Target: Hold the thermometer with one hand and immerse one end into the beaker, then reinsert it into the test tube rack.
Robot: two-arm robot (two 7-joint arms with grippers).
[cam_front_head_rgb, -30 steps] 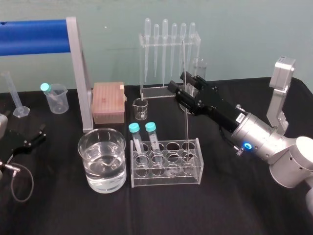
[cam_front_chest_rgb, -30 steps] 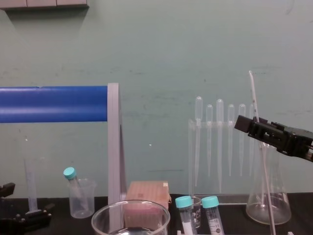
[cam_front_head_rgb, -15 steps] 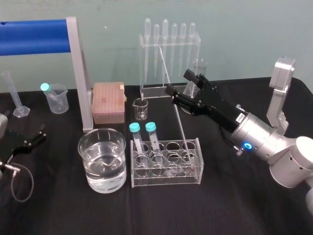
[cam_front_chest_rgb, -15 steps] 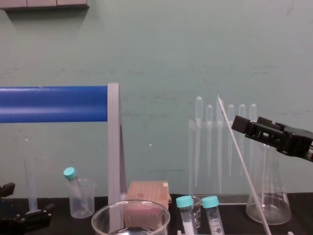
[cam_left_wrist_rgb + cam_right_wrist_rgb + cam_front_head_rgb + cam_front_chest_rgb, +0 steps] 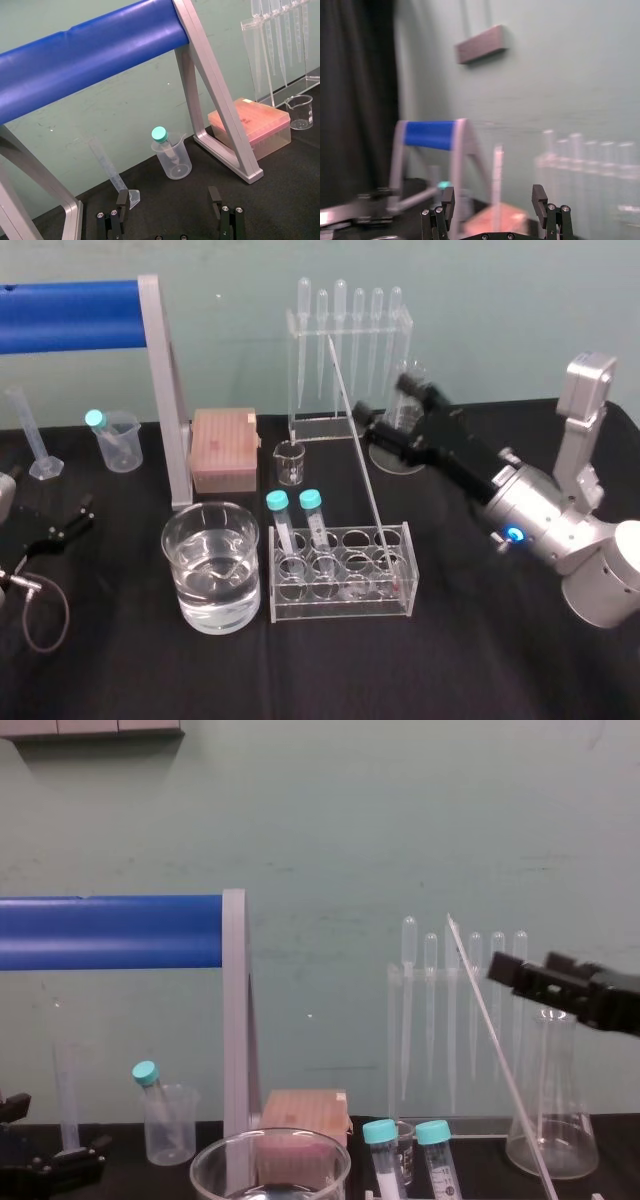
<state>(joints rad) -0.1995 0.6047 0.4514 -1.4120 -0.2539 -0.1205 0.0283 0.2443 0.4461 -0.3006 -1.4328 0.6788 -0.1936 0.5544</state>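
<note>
The thermometer (image 5: 357, 440) (image 5: 495, 1048) stands free in the clear test tube rack (image 5: 340, 606), its lower end in a right-hand hole and its top tilted left toward the pipettes. My right gripper (image 5: 392, 406) (image 5: 535, 980) hovers just right of the rod's upper part, open, nothing between its fingers. In the right wrist view the gripper (image 5: 493, 197) is spread wide, with the rod (image 5: 496, 182) a blurred pale streak beyond it. The large beaker (image 5: 210, 530) of water sits left of the rack. My left gripper (image 5: 62, 529) (image 5: 169, 199) rests open at the table's left.
Two teal-capped tubes (image 5: 295, 525) stand in the rack's left end. Behind are a pipette stand (image 5: 347, 335), a conical flask (image 5: 552, 1120), a small beaker (image 5: 289, 462) and a pink tip box (image 5: 222, 448). A blue-barred frame (image 5: 70, 315), a measuring cylinder (image 5: 30, 430) and a plastic beaker (image 5: 115, 440) stand left.
The right gripper opened and let go of the thermometer, which tipped from upright to leaning left in the rack. The gripper has drawn back to the right.
</note>
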